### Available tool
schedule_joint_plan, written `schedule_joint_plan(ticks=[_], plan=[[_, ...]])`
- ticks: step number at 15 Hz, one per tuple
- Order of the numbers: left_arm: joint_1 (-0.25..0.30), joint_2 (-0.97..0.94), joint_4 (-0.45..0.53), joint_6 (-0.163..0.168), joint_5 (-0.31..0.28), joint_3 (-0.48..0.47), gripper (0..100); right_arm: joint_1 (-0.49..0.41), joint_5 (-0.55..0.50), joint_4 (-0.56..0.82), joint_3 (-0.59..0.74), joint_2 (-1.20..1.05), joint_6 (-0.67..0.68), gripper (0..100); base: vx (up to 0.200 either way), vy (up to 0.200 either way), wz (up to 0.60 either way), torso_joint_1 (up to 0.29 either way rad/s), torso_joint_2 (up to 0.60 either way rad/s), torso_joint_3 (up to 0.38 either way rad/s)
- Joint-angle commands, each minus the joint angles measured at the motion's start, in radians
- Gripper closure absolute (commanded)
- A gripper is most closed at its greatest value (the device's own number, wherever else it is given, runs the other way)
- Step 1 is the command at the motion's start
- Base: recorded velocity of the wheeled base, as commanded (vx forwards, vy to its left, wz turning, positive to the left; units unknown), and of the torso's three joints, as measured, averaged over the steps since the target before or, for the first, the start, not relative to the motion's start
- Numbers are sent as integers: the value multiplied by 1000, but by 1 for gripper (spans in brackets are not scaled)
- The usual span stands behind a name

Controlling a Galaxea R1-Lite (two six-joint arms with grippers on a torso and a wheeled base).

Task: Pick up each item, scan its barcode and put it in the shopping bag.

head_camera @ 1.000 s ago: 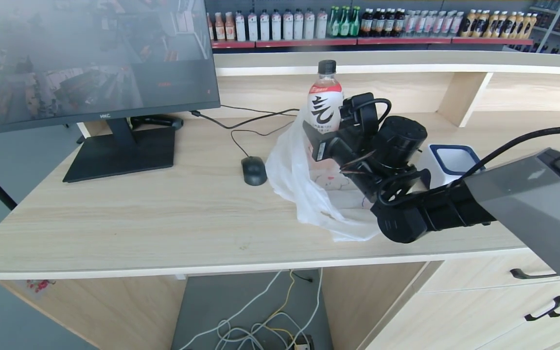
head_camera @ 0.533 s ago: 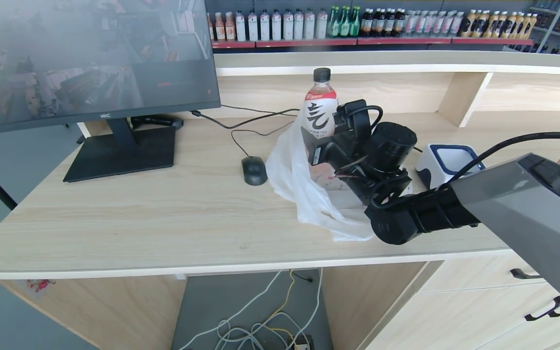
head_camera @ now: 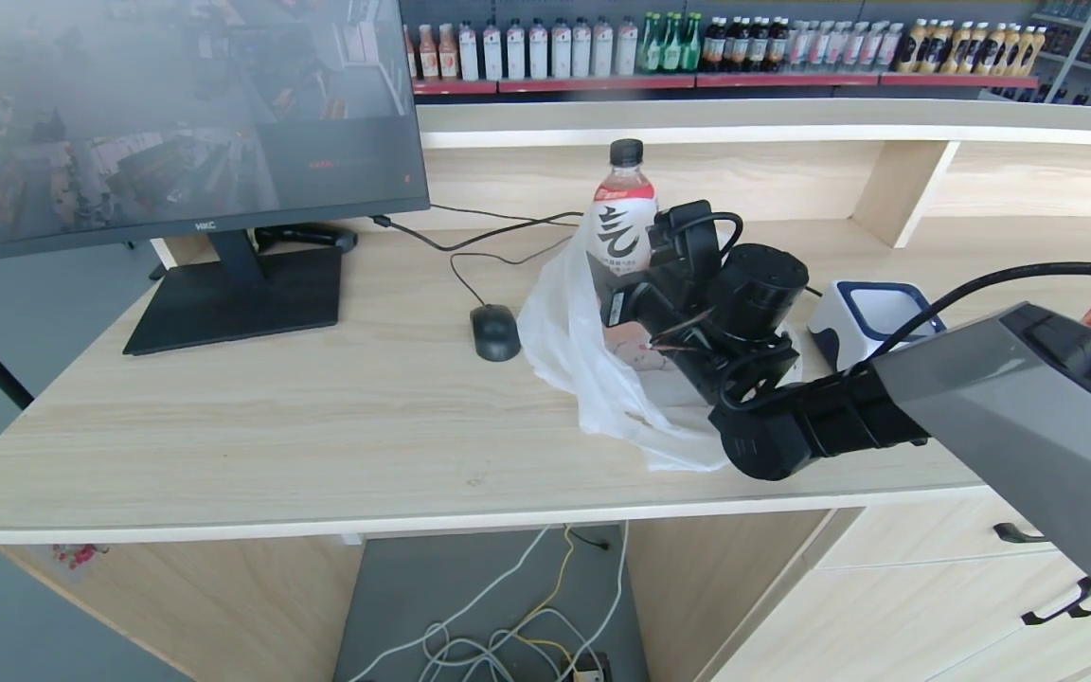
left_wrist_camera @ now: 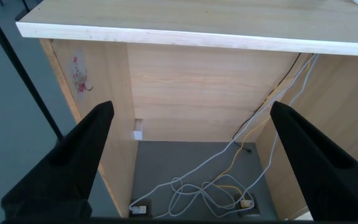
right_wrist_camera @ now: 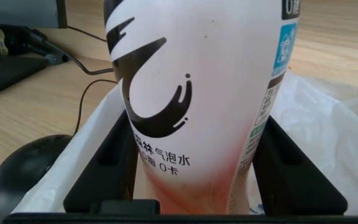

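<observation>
Right tool (right_wrist_camera: 194,171) pinching bottle (head_camera: 623,223) at shopping bag (head_camera: 569,350) mouth, left tool (left_wrist_camera: 188,165) spread below counter edge (left_wrist_camera: 166,36).

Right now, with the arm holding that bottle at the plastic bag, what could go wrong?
1. The shopping bag is thin and slumped on the counter; the bottle in the right gripper could snag its rim and drag it.
2. The bottle is tall and upright, so once released on the soft plastic it may topple, perhaps towards the mouse.
</observation>
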Motion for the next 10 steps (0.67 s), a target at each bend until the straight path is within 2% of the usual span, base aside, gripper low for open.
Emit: schedule_joint_plan(ticks=[1, 10], plan=[[0, 0, 0, 1, 0, 0, 0, 0, -2, 2, 3, 5, -1, 100, 0, 0, 0, 0, 0, 0], [0, 0, 0, -1, 0, 0, 0, 5, -5, -1, 3, 25, -2, 100, 0, 0, 0, 0, 0, 0]])
